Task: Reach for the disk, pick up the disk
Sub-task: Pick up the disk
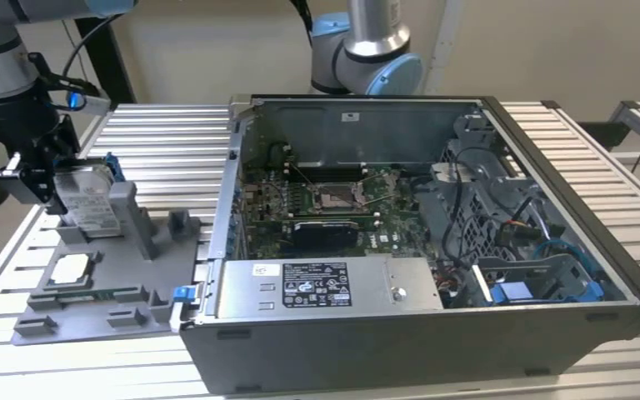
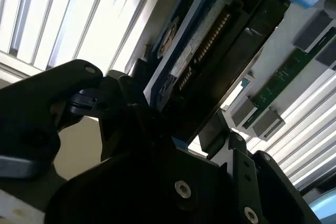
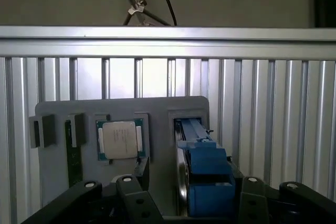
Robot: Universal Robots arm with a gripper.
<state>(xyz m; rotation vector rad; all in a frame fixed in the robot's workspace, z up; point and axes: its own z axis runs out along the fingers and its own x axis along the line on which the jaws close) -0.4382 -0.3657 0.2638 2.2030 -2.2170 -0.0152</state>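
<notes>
One disk [image 1: 89, 204] stands on edge in a slot of the single grey fixture plate [image 1: 109, 283], which lies near the worktop [image 1: 153, 142] edge at the exterior view's left. The end effector [image 3: 191, 177] straddles the disk with its two fingers spread: in the first wrist view a gap shows between one finger [image 3: 140, 174] and the disk's blue-bracketed edge, so nothing is pinched. The plate also carries one processor chip [image 3: 119, 140] lying flat and one narrow green board [image 3: 73, 156] beside it. One open computer case [image 1: 409, 350] fills the worktop's middle, holding one silver box [image 1: 320, 287] along its near wall and one bare blue bracket [image 1: 520, 292] in its near corner. A second arm [image 1: 365, 50] rises behind the case
</notes>
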